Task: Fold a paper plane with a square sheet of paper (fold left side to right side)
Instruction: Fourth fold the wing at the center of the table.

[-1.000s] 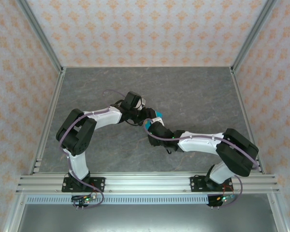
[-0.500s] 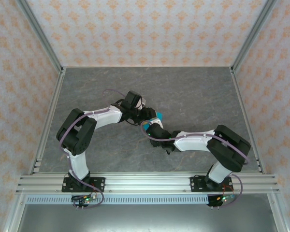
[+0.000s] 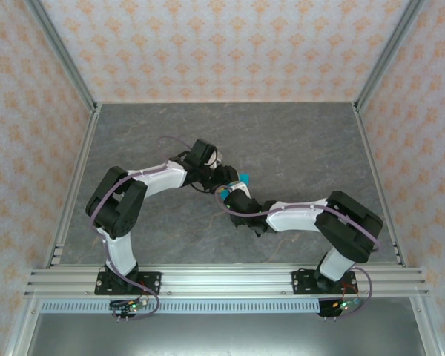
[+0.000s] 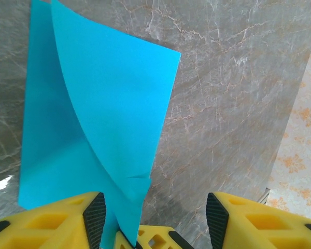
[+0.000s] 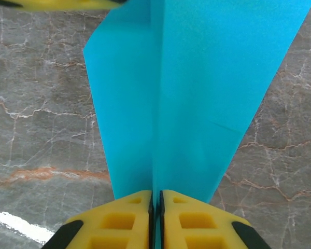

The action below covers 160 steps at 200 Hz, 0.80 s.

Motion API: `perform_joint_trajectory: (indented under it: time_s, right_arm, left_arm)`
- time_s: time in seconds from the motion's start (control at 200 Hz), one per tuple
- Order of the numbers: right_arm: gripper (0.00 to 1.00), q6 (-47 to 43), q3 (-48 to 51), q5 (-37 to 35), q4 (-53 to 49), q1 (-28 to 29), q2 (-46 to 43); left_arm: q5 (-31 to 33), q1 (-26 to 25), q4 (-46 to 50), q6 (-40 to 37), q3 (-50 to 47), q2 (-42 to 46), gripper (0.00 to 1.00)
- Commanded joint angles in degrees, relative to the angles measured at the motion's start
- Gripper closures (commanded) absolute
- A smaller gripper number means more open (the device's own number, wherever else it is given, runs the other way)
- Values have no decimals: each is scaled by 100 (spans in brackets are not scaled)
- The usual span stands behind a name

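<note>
1. Paper [image 4: 93, 119]: cyan sheet, part-folded, near mid-bench. In the top view only a small patch shows, at 1 o'clock of the spot where the two grippers meet.
2. Left wrist view: the lower layer lies flat on the bench [image 3: 304, 141]. The upper flap is lifted and curves from the 11 o'clock corner down to 6 o'clock, with its free corner out at 1 o'clock.
3. Left gripper [image 4: 155, 220]: released, jaws spread wide. The paper's near tip sits between them, hard against the 7 o'clock pad [image 4: 96, 215]; can't tell if it touches. The other pad is well apart from the paper.
4. Right gripper [image 5: 156, 205]: clenched on the paper, jaws tight together with the edge pinched between.
5. Right wrist view: a straight line runs from the jaws to 12 o'clock. The paper widens away from the gripper, narrower on the 10 o'clock side and broader toward 1 o'clock.
6. A yellow finger of the left gripper shows at the 11 o'clock edge of that view, by the paper's far end. Can't tell contact.
7. Top view: the left arm reaches in from 8 o'clock, the right arm from 4 o'clock, wrists close together.
8. Bench is grey marble, with patterned walls [image 3: 222, 44] on three sides.
</note>
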<state>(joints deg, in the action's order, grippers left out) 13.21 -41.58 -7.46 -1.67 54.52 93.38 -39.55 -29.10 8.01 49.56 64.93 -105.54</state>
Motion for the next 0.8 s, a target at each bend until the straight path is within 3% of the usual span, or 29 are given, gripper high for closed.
perform_joint_trajectory:
  time_s: [0.0, 0.18, 0.405, 0.54, 0.796]
  right_arm:
    - [87, -22, -8, 85, 59, -67, 72]
    - [88, -19, 21, 179, 62, -108, 48]
    - [89, 124, 304, 420, 205, -179, -249]
    - [89, 223, 581, 773, 432, -327, -428]
    - [89, 413, 1087, 1397, 885, -720, -728]
  left_arm:
    - [98, 148, 152, -271, -10, 557, 41]
    - [52, 372, 279, -476, -70, 896, 35]
    - [44, 586, 185, -526, -505, 1186, 35]
    - [-57, 584, 3, -504, -859, 1211, 41]
    - [-163, 217, -357, -386, -1093, 964, 64]
